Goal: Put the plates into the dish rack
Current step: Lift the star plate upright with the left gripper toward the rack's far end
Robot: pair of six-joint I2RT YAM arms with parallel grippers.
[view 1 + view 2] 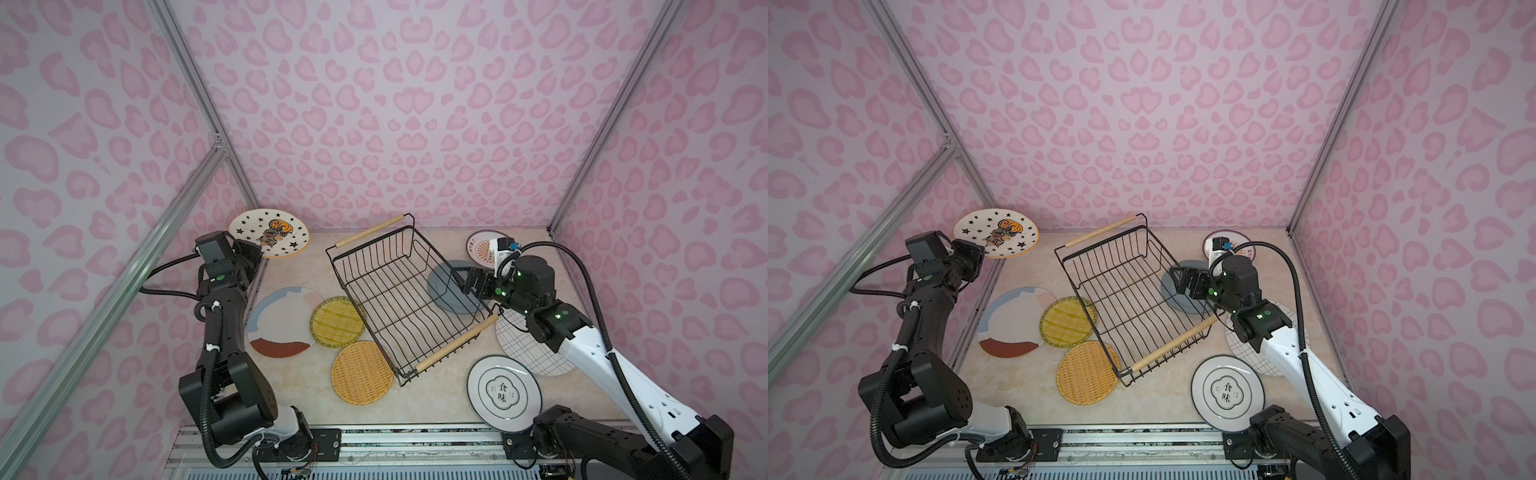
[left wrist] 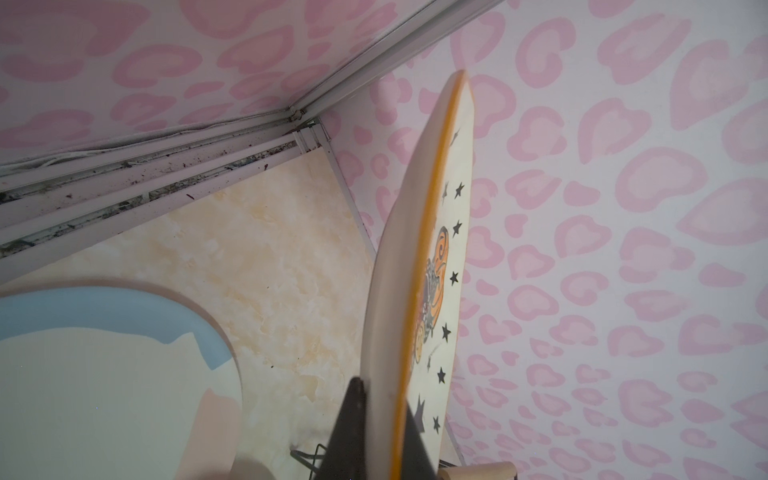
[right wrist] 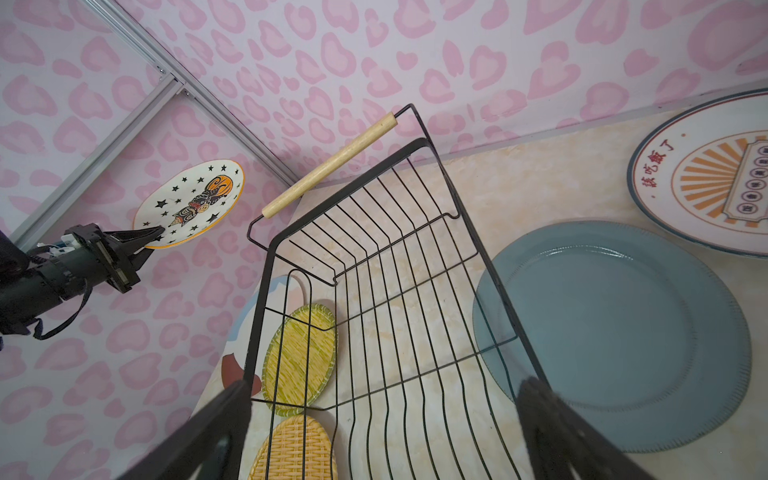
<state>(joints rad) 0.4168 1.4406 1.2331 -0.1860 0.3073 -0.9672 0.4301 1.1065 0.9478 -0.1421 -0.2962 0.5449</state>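
Eight plates, one dish rack [image 1: 457,343] and two arms. Nearest, at the lower right of both top views, lies the plate with Chinese characters [image 1: 503,392]. At lower centre an orange woven plate [image 1: 361,372] lies just beside the rack's near corner. Further up are a grid plate [image 1: 519,340], half under the right arm, then a yellow-green woven plate [image 1: 336,321] and a cream, blue and rust plate [image 1: 282,322] at centre left. The black wire rack sits askew at centre, with two wooden handles. Its right side overlaps the grey-blue plate [image 3: 615,332], and the sunburst plate [image 3: 706,178] is at the back right.

Seven plates lie flat on the desk [image 1: 415,399]. The eighth, the star plate [image 1: 270,232], is up at the upper left, clamped at its rim by the left pincer [image 2: 380,432]. The right pincer [image 3: 384,395] gapes wide over the rack's right rim, gripping nothing.

The left wrist view shows the star plate edge-on with its orange rim, while the top views show its face. The right wrist view shows the sunburst plate's red characters, which the arm partly hides from above.

The desk is cream marble-patterned. The walls are pale with pink blotches and are framed by aluminium bars.
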